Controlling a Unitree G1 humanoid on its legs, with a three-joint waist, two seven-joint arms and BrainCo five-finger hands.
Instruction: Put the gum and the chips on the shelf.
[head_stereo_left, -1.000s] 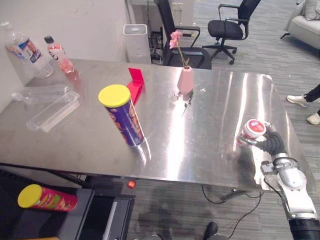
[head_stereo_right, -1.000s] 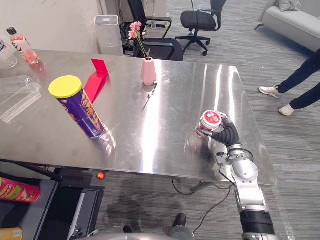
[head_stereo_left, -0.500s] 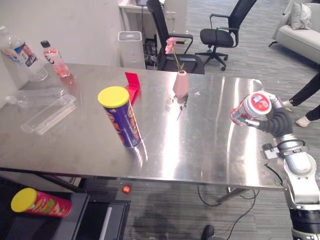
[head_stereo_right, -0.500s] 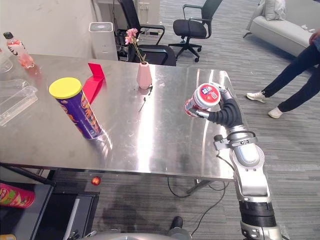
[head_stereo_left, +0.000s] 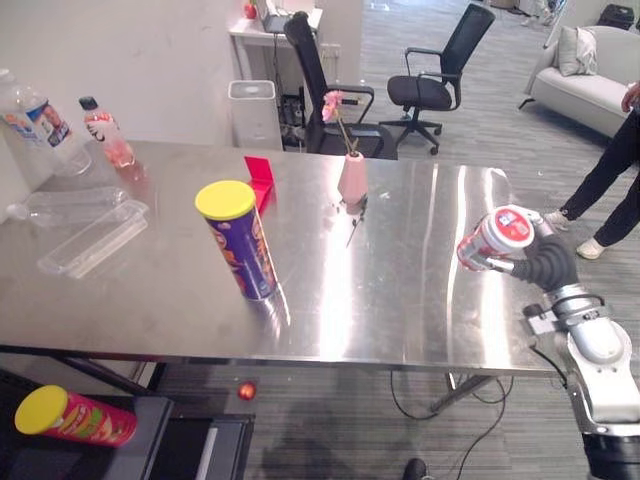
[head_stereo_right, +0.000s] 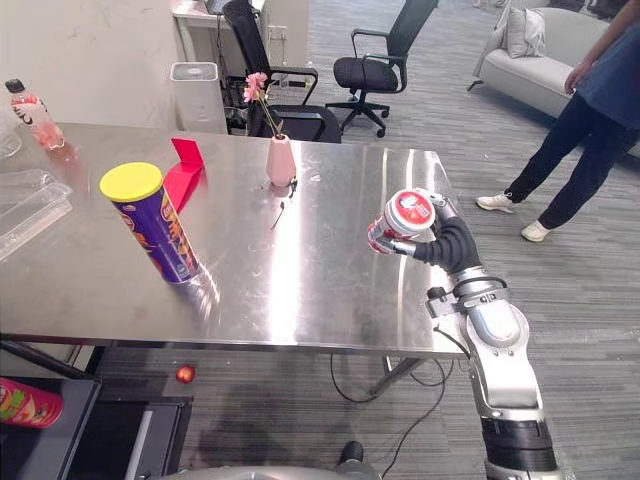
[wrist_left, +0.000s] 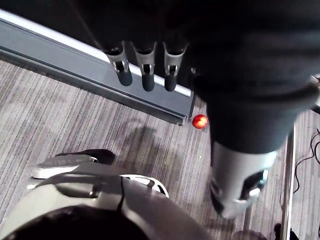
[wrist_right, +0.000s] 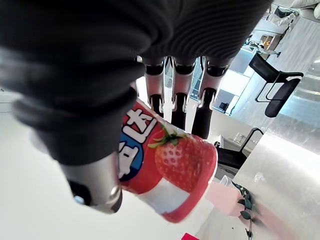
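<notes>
The gum tub, red & white w/ a strawberry on its side, is in the right hand. The fingers curl over one side and the thumb goes under the other, so the grip is closed firm on it. It is held in the air over the right edge of the table, about midway between front and back. It is prob. clear of the metal top, though the gap under it is hard to judge. Its long axis is tilted, lid facing up & toward the table's right. The chips can, blue w/ yellow lid, stands upright near the front edge, left of centre, well apart from the gum. The left hand hangs low, fingers straight & relaxed, holding nothing. I take the low dark unit under the front left corner for the shelf; a red can stands on it. So the shelf lies left & down from the gum, across the whole table; the left hand is nearer to the chips & shelf
</notes>
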